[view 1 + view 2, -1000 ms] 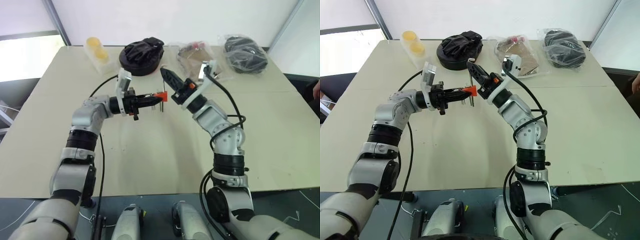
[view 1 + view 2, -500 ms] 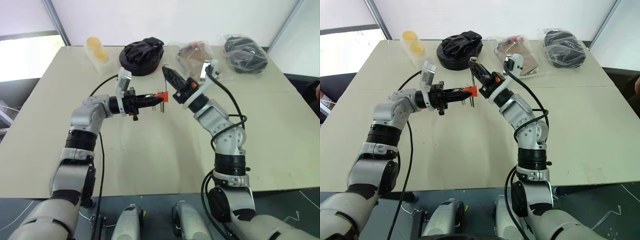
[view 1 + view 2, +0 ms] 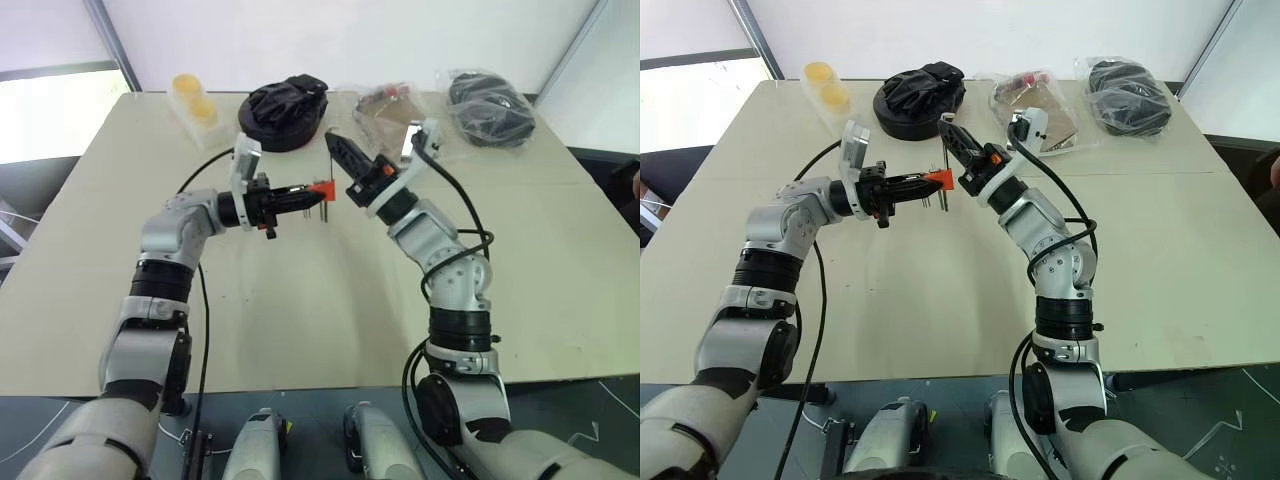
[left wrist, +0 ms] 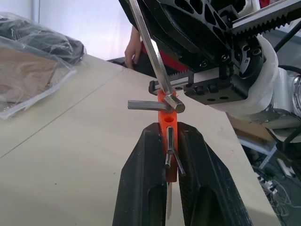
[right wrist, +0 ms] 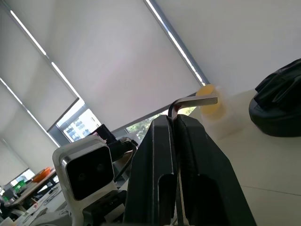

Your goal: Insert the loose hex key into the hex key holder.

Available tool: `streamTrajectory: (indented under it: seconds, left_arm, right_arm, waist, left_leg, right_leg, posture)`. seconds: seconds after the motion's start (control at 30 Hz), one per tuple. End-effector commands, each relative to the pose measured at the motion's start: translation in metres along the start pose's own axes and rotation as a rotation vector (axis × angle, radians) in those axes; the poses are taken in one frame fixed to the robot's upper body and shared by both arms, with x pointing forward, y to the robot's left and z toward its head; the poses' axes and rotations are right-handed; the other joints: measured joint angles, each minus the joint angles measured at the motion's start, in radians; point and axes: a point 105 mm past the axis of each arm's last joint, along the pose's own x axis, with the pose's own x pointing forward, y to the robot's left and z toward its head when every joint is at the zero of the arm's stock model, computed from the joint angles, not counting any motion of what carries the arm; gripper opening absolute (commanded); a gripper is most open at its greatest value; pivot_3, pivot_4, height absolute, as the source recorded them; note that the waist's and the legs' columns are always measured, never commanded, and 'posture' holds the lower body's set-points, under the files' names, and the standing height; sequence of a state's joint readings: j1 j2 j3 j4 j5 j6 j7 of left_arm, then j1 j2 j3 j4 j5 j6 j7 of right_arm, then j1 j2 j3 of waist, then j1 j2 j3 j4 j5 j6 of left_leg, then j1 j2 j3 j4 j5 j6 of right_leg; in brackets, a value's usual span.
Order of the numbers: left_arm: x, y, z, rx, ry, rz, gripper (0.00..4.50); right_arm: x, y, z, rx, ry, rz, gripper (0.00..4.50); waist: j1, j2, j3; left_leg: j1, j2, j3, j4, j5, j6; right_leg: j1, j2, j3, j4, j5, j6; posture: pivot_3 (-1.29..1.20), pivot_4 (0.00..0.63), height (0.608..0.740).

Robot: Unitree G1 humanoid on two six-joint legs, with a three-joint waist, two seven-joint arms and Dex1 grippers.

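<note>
Table (image 3: pixel 300 300) beige, window blinds behind, left gripper (image 3: pixel 308 196) jaws clenched on hex key holder (image 3: pixel 321 190), right gripper (image 5: pixel 175 123) jaws gripping loose hex key (image 5: pixel 190 102).

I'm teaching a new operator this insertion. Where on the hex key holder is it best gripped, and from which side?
Grip the hex key holder by its flat orange sides at the end away from the open sockets, as the left tool does. Come from the left, level, so the socket end faces the loose hex key in the right tool. The protruding keys rule out other faces.
</note>
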State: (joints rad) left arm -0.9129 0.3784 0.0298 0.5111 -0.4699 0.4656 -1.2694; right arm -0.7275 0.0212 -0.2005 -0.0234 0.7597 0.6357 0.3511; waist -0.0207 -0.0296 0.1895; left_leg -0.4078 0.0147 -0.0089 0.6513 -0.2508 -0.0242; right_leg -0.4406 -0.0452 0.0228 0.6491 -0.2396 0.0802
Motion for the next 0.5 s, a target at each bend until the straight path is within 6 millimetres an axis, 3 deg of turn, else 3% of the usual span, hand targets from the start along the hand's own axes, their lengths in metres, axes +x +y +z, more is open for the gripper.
streamTrajectory:
  seconds: [0.03,0.5]
  left_arm:
    - [-0.001,0.000,0.026,0.044,-0.089,0.005,0.00]
    - [-0.002,0.001,0.035,0.065,-0.098,0.002,0.00]
  right_arm:
    - [-0.001,0.009,0.000,-0.026,0.000,0.047,0.06]
    - [-0.008,0.011,-0.010,-0.138,0.107,0.143,0.06]
  waist:
    - [0.000,0.000,0.000]
    - [0.000,0.000,0.000]
  left_leg:
    - [0.000,0.000,0.000,0.000,0.000,0.000]
    - [0.000,0.000,0.000,0.000,0.000,0.000]
  right_leg:
    - [0.000,0.000,0.000,0.000,0.000,0.000]
    - [0.000,0.000,0.000,0.000,0.000,0.000]
  posture:
    - [0.00,0.150,0.740]
    - [0.00,0.150,0.740]
